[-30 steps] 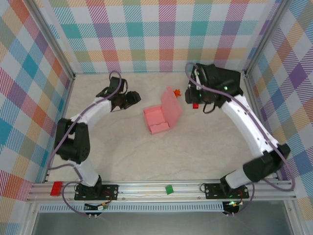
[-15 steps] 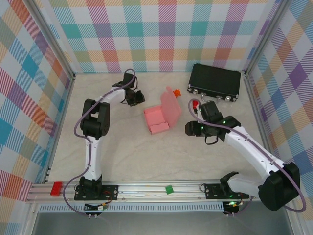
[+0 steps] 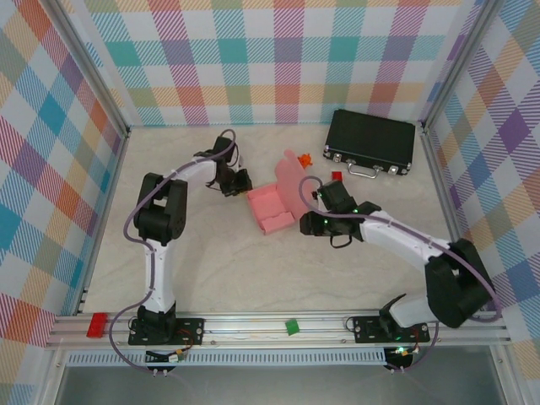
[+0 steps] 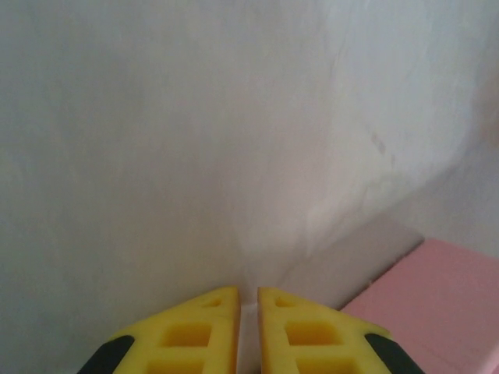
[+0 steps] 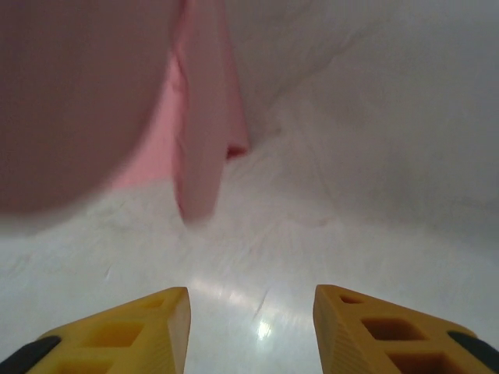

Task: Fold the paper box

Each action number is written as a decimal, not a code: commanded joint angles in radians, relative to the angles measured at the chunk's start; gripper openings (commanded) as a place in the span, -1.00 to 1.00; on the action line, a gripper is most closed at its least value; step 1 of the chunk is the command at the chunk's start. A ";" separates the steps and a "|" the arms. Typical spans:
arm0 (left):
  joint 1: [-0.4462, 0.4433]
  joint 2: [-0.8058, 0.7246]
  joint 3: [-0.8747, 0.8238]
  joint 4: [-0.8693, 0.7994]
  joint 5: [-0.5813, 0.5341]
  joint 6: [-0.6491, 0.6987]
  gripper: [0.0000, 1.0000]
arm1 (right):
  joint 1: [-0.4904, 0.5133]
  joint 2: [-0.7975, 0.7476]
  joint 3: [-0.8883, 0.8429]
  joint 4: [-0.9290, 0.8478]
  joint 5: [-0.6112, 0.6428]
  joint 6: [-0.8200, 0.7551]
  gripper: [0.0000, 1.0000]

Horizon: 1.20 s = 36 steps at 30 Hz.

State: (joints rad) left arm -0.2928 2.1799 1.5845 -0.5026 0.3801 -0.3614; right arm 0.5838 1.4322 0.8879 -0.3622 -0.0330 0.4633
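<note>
Our left pincer (image 4: 248,294) has its fingers almost together, only a sliver between them, gripping nothing. It sits low over the table (image 3: 253,270), just left of the pink box (image 3: 270,211). Our right pincer (image 5: 251,296) stands apart and empty, just right of the box's raised flap (image 3: 291,179). Since a second ago both have closed in on the box at mid-table, and the left has narrowed.

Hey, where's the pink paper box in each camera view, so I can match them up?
Top external: the paper box sits mid-picture on the white table, with one flap raised.
Left wrist: the paper box is a pink edge in the lower right corner.
Right wrist: the paper box is upper left, its flap upright.
Shared landmark: the white table beneath it.
</note>
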 commanded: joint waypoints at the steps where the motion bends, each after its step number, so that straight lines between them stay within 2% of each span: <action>1: -0.015 -0.075 -0.098 -0.043 0.053 0.002 -0.71 | -0.008 0.062 0.095 0.063 0.084 -0.054 -0.09; 7: -0.038 -0.169 -0.254 0.019 0.070 -0.062 -0.72 | -0.024 0.206 0.233 0.058 0.061 -0.168 -0.07; 13: -0.078 -0.301 -0.460 0.169 0.062 -0.218 -0.72 | -0.032 0.353 0.383 0.021 0.033 -0.294 -0.06; 18: -0.121 -0.388 -0.598 0.314 0.066 -0.324 -0.72 | -0.031 0.409 0.473 -0.028 0.034 -0.347 -0.05; 21: -0.126 -0.435 -0.643 0.352 0.053 -0.362 -0.72 | -0.036 0.391 0.471 -0.023 0.065 -0.353 -0.03; 25: -0.126 -0.511 -0.658 0.302 -0.010 -0.350 -0.64 | -0.063 0.332 0.450 -0.035 0.063 -0.341 0.07; 28: -0.124 -0.574 -0.652 0.240 -0.078 -0.317 -0.56 | -0.088 0.262 0.418 -0.048 0.030 -0.333 0.16; 32: -0.108 -0.644 -0.634 0.161 -0.155 -0.270 -0.45 | -0.131 0.163 0.359 -0.052 -0.072 -0.309 0.24; 36: -0.087 -0.691 -0.618 0.140 -0.181 -0.200 -0.35 | -0.180 0.103 0.305 -0.076 -0.138 -0.264 0.25</action>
State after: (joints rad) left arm -0.3946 1.5234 0.9348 -0.2985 0.2543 -0.6273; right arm 0.4267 1.5627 1.2335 -0.3996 -0.0860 0.1593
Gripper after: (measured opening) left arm 0.318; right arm 0.626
